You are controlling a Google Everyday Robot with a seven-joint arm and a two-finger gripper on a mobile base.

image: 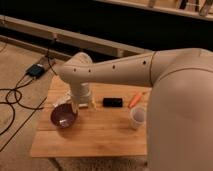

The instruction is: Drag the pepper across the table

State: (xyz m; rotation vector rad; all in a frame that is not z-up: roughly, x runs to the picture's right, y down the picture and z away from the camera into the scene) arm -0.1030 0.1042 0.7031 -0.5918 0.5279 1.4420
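- The gripper (82, 103) hangs under the wrist over the left part of the table (95, 135), just beside the bowl (64, 116); the wrist housing covers most of it
- The arm shell (165, 85) hides the table's right end and runs out past the right and bottom edges
- The pepper (135, 100) reaches the shell's edge; I cannot tell whether its far tip is covered
- I cannot identify the black block (112, 102) or the bowl's contents
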